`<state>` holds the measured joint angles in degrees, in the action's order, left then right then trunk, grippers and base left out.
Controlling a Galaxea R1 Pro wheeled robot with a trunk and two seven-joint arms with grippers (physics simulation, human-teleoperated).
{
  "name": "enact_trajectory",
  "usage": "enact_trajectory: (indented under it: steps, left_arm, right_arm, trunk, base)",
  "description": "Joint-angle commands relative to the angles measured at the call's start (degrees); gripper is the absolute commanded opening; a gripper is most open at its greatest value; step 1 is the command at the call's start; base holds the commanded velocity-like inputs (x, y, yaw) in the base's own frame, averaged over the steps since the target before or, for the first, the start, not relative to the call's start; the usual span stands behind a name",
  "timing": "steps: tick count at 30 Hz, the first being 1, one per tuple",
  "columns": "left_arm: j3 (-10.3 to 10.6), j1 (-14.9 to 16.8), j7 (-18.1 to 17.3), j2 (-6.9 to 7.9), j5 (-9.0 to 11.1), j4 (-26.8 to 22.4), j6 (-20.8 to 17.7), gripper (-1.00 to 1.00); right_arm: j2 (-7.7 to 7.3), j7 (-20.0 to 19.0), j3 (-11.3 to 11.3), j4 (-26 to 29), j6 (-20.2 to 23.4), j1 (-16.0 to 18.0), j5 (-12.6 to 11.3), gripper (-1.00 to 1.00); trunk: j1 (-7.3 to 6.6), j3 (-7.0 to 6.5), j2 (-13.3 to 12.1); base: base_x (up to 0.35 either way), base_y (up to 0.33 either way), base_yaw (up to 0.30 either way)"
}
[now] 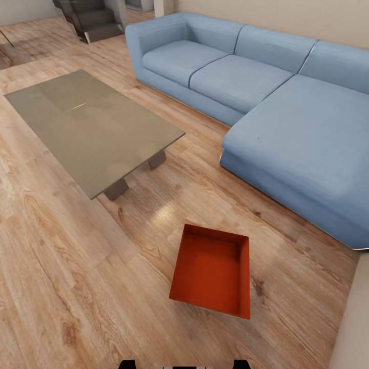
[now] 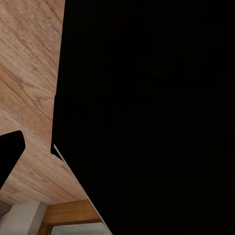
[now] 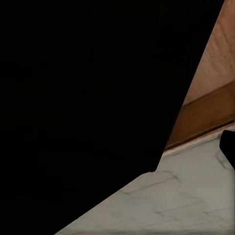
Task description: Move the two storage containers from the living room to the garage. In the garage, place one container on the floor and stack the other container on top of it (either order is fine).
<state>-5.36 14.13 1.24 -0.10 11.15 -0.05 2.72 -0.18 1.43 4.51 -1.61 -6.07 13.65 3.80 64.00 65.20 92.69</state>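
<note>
Gripper state, both arms: cannot be determined. One storage container (image 1: pixel 211 270) sits on plank floor (image 1: pixel 61 287); sofa (image 1: pixel 287 118) at 1 o'clock.

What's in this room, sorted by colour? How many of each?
Orange-red: 1, the storage container
Blue: 1, the corner sofa
Grey-brown: 1, the low table
Total: 3
</note>
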Motion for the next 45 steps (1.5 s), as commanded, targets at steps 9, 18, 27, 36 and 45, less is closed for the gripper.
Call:
enact_trajectory:
  steps: [9, 18, 27, 36, 45]
  left_arm:
    - [-0.4, 0.0, 0.1, -0.05, -0.1, 0.0, 0.2, 1.00]
    - [-0.4, 0.0, 0.1, -0.08, -0.1, 0.0, 0.2, 1.00]
    - [-0.4, 0.0, 0.1, -0.11, -0.1, 0.0, 0.2, 1.00]
    - [-0.4, 0.0, 0.1, -0.16, -0.1, 0.0, 0.2, 1.00]
    - [-0.4, 0.0, 0.0, -0.18, -0.1, 0.0, 0.2, 1.00]
  right_arm:
    - [0.14, 0.4, 0.4, -0.2, -0.3, 0.1, 0.5, 1.00]
    - [0.65, 0.9, 0.4, -0.2, -0.2, 0.1, 0.5, 1.00]
    - [0.55, 0.9, 0.3, -0.2, -0.3, 0.1, 0.3, 1.00]
    - [0.53, 0.9, 0.3, -0.2, -0.3, 0.1, 0.4, 1.00]
    - [0.53, 0.9, 0.3, -0.2, -0.3, 0.1, 0.4, 1.00]
  trunk:
    - [0.00, 0.02, 0.0]
    - [0.00, 0.02, 0.0]
    - [0.00, 0.02, 0.0]
    - [0.00, 0.02, 0.0]
    - [0.00, 0.02, 0.0]
  base:
    - [0.000, 0.000, 0.000]
    - [0.000, 0.000, -0.028]
    - [0.000, 0.000, -0.229]
    - [0.000, 0.000, -0.244]
    - [0.000, 0.000, -0.232]
